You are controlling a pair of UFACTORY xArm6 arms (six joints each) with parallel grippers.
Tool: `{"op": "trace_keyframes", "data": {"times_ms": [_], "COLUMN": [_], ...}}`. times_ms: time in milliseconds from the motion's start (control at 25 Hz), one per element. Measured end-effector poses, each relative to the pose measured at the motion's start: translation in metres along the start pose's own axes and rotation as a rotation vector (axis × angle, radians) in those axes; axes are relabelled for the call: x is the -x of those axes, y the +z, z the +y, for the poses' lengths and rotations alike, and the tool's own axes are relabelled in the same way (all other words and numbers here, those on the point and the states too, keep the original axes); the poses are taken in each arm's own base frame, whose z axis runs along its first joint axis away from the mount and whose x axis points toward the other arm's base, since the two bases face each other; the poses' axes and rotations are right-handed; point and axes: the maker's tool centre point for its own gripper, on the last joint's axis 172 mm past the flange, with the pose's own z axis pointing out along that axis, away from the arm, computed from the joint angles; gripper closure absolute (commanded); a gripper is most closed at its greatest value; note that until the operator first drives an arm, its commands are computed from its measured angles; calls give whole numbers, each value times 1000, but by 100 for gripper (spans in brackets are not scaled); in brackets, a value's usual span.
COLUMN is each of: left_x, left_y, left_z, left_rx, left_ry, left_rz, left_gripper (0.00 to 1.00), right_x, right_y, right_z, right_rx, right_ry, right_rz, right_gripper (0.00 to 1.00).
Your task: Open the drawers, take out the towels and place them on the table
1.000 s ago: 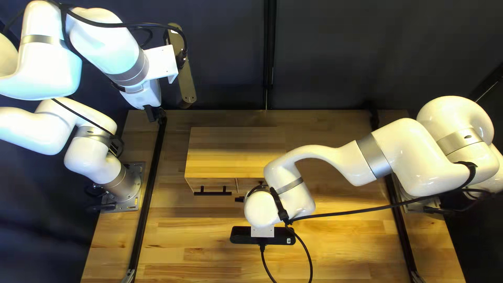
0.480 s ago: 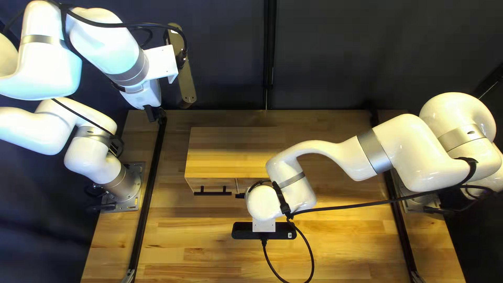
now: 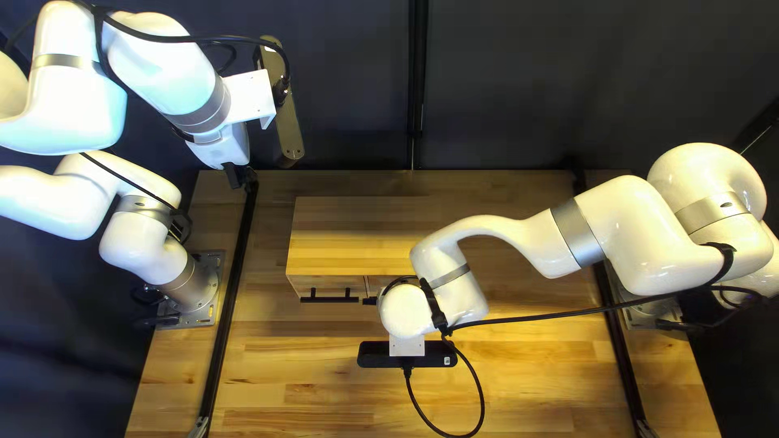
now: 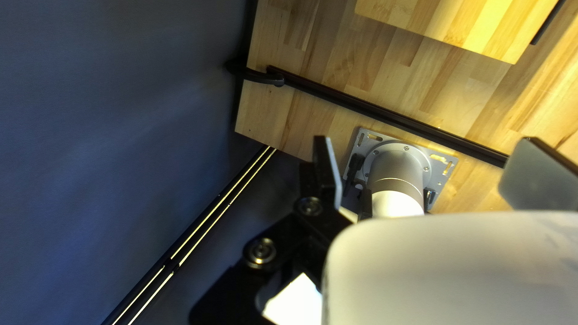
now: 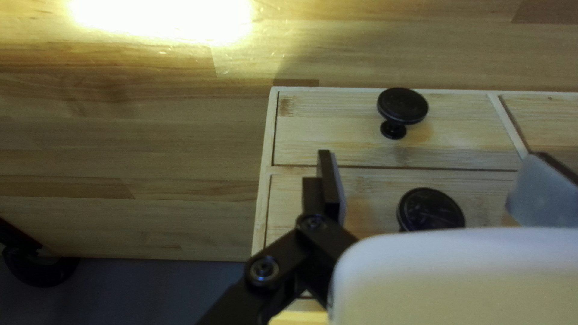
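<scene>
Our right gripper [image 5: 431,180] has edged farther in toward the drawer chest [image 3: 365,237]. It stands released, one knob [image 5: 431,210] between its jaws, untouched, so we judge closing comes next. The drawers [image 5: 388,135] we see are shut and the towels unseen, presumably inside. Our left gripper [image 4: 424,149] hangs released, far left.

The table [image 3: 292,377] is made of strips of light wood, and a bright patch of light falls on it. A wooden box [image 3: 359,243] sits on it, near the middle and closer to the far edge. The box has drawers [image 5: 334,135] in its front, and the ones that show are shut. A thin black strip [image 3: 234,274] runs over the table from far to near on the left side. A second strip [image 3: 618,347] runs the same way on the right. A metal plate [image 3: 210,264] lies at the table's left edge, just outside the left strip.
</scene>
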Motion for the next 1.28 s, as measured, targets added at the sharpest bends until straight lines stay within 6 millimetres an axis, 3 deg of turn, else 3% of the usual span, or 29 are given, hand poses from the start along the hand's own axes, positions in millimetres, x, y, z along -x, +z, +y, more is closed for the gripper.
{"op": "trace_keyframes", "data": {"times_ms": [320, 440, 480, 520, 600, 1280], "left_x": [0, 0, 0, 0, 0, 0], "left_y": [0, 0, 0, 0, 0, 0], "left_z": [0, 0, 0, 0, 0, 0], "left_rx": [0, 0, 0, 0, 0, 0], "left_ry": [0, 0, 0, 0, 0, 0], "left_rz": [0, 0, 0, 0, 0, 0], "left_gripper": [0, 0, 0, 0, 0, 0], "right_x": [2, 3, 3, 3, 3, 3], "right_y": [0, 0, 0, 0, 0, -1], "right_z": [2, 3, 3, 3, 3, 3], "right_rx": [2, 4, 4, 4, 3, 4], "right_ry": [-6, -7, -6, -6, -6, -8], "right_rz": [0, 1, 1, 1, 1, -1], "right_gripper": [0, 11, 19, 54, 100, 100]}}
